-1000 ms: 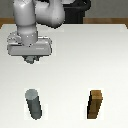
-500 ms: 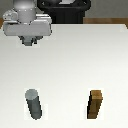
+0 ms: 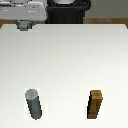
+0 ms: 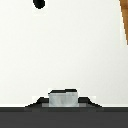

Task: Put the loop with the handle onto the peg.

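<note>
Two things sit near the front of the white table (image 3: pixel 70 55): the grey peg (image 3: pixel 33 103) upright toward the exterior view's left, and a brown wooden block (image 3: pixel 95 104) well apart from it toward the right. Gripper (image 3: pixel 23 26) hangs at the far left edge, and I honestly can't tell whether its fingers are spread or pinching anything. Wrist view shows a small grey piece (image 4: pixel 63 98) low against the dark band, the gripper's own fingertips.

Pretty bare setup honestly; one big white table (image 3: pixel 75 60) fills nearly the whole exterior view, evenly lit, with only small soft shadows on it; beyond its far edge, past the gripper, a thin strip of brownish floor (image 3: pixel 107 21) shows; the same brown shows in a corner of the wrist view; can't make out walls or windows.
</note>
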